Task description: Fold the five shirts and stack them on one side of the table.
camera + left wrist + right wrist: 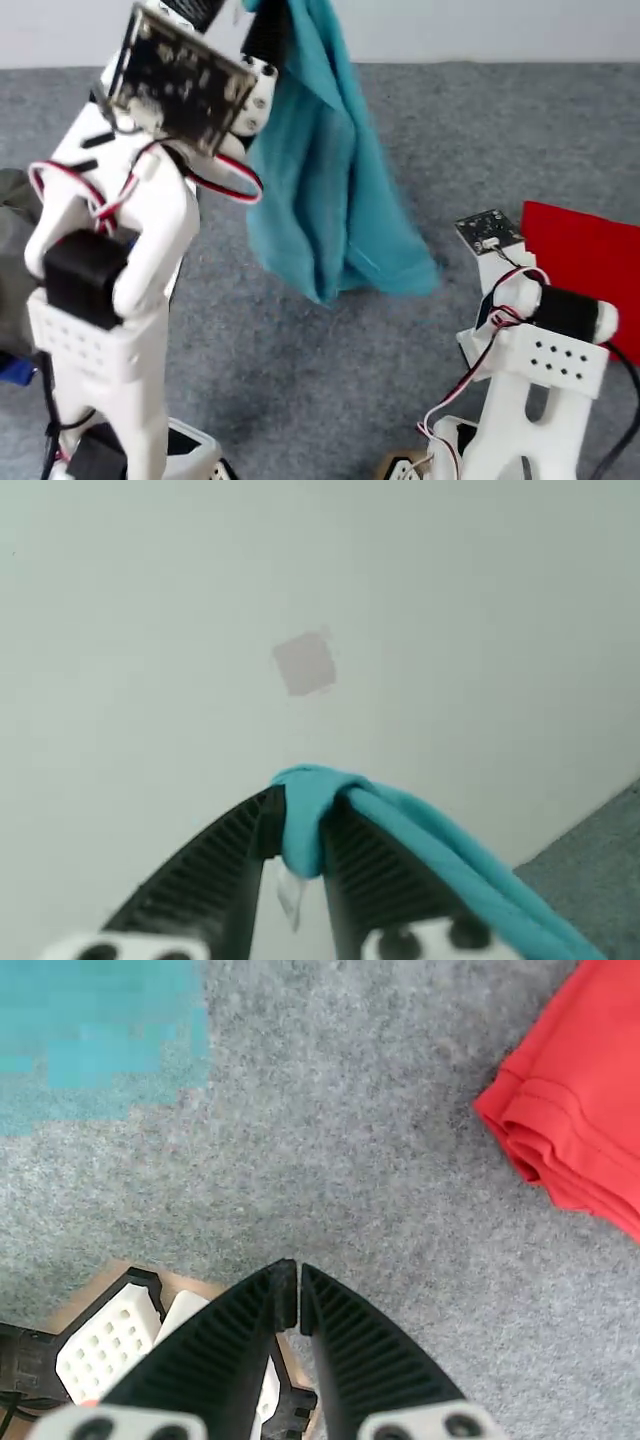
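Left hand pinching teal shirt (hanging off table); right hand pressed together.

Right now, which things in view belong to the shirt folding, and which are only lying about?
For the job: teal shirt, hanging from the left gripper; folded red shirt; dark grey garment at the high view's left edge, perhaps a shirt; small blue cloth near that garment, perhaps another; right gripper, shut, empty.

Just lying about: pale square patch on the wall.

Robot lab: felt-covered table, blank wall
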Controlling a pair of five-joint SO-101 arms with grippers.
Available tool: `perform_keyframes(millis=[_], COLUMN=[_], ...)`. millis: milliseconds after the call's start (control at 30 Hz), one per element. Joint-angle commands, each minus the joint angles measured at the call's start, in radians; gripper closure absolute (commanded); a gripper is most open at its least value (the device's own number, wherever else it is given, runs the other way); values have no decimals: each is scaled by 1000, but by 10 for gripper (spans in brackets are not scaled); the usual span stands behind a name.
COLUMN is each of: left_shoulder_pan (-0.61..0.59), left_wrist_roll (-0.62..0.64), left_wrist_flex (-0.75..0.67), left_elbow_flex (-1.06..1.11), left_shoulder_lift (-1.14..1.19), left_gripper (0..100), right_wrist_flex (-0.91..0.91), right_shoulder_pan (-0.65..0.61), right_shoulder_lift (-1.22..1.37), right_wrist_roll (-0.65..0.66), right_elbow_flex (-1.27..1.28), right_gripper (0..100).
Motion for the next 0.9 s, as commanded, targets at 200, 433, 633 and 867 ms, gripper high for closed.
perform_keyframes(millis=[200, 433, 633, 867], left_shoulder_pan=[-235, -466, -655, -766], left_wrist_roll=[0, -81, -172, -278], left_wrist_flex=[526, 724, 733, 747], left_elbow_flex=[-35, -33, -35, -41], left_shoulder_lift=[206, 525, 743, 867], left_gripper=[986, 986, 986, 985], right_wrist_flex=[-12, -62, -101, -173], right_shoulder_pan=[8, -42, -278, -381], right_shoulder_lift=[-16, -16, -15, 73], right_wrist_roll=[-3, -2, -11, -58], right_elbow_flex=[-5, -11, -11, -12], right_gripper=[990, 990, 990, 990])
